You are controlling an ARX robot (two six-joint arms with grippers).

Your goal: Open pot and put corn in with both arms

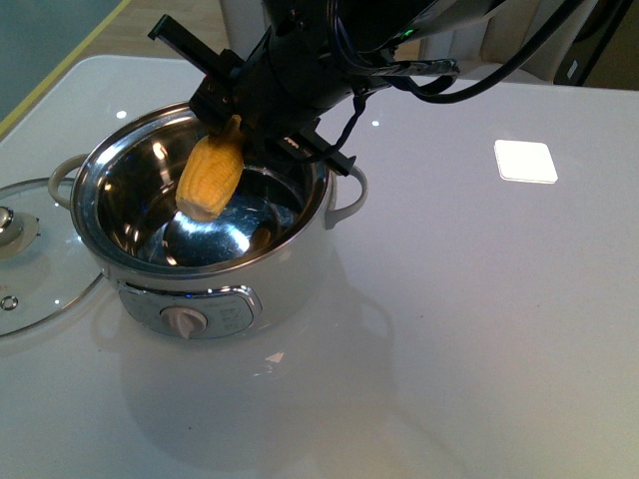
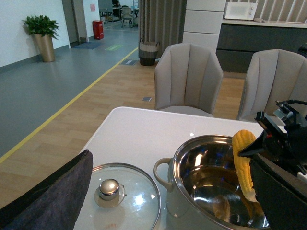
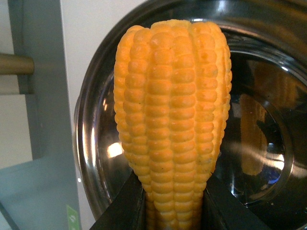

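Observation:
The cream-white pot [image 1: 290, 269] stands open on the white table, its steel bowl empty. My right gripper [image 1: 235, 125] reaches in from the far side and is shut on the thin end of the corn [image 1: 210, 180], which hangs tilted over the bowl, thick end down, not touching the bottom. In the right wrist view the corn [image 3: 172, 124] sits between my black fingers [image 3: 120, 211] above the bowl's rim [image 3: 93, 143]. My left gripper [image 2: 175, 167] is open and empty, raised above the table near the pot [image 2: 180, 158]; the corn [image 2: 243, 158] shows there too. It is out of the front view.
The glass lid [image 1: 30, 259] with its knob lies flat on the table left of the pot, also in the left wrist view [image 2: 139, 201]. A white square [image 1: 525, 161] marks the table at right. Two grey chairs [image 2: 189, 79] stand beyond the far edge.

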